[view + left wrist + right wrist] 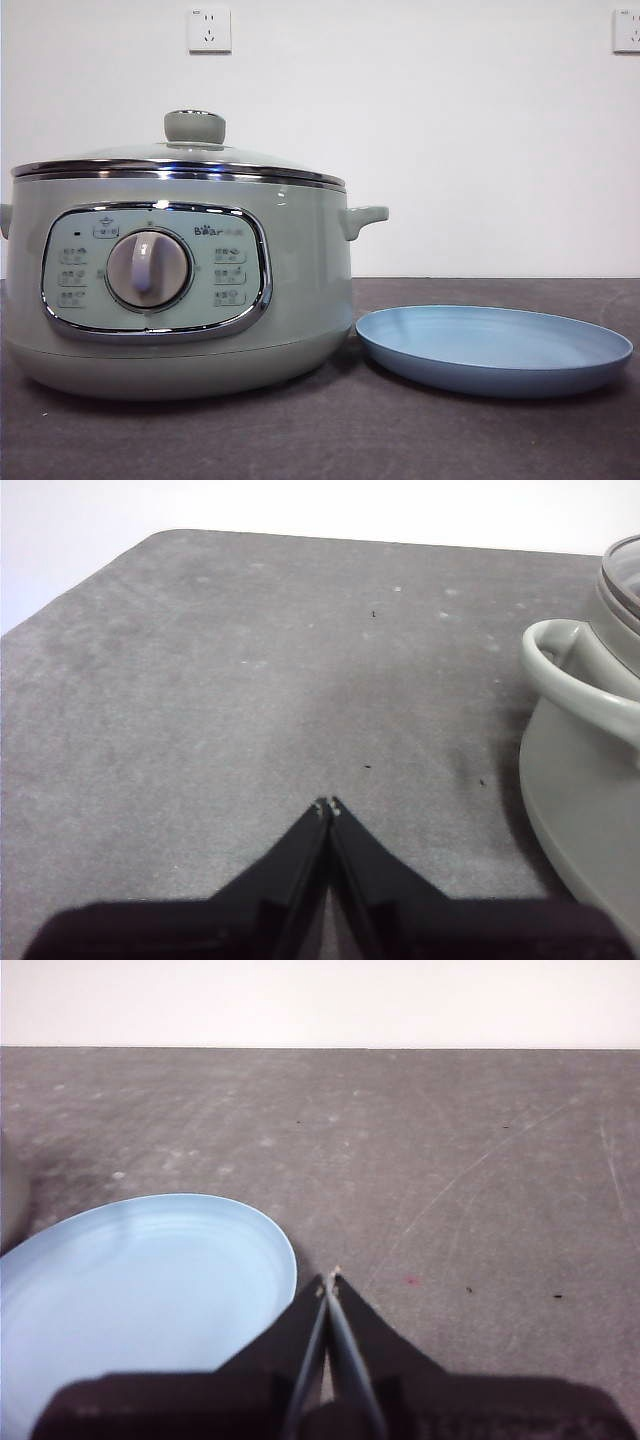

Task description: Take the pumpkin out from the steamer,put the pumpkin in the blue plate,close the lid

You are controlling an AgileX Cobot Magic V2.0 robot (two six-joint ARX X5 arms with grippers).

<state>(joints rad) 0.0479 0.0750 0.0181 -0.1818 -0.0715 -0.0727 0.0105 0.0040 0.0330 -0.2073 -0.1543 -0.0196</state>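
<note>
Both pincers, left (328,806) and right (330,1278), pressed together, empty. Lid (180,152) on pot (180,290) beside left pincer; plate (130,1290) beside right. Risk: smooth knob (194,127) slips, glass lid drops.

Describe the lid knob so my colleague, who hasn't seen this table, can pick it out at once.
Find the large round sage-green steamer beside the shallow light-blue plate. Its steel-rimmed glass lid sits closed on top. At the lid's centre rises the knob: pale green, chrome-topped, unlike the front dial.

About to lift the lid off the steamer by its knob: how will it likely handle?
The lid looks like glass in a steel rim, so probably heavy for its size and breakable if dropped. Its knob is smooth with a shiny top, so shut jaws may slip. Held only at the centre, it may tilt or swing once off the steamer.
</note>
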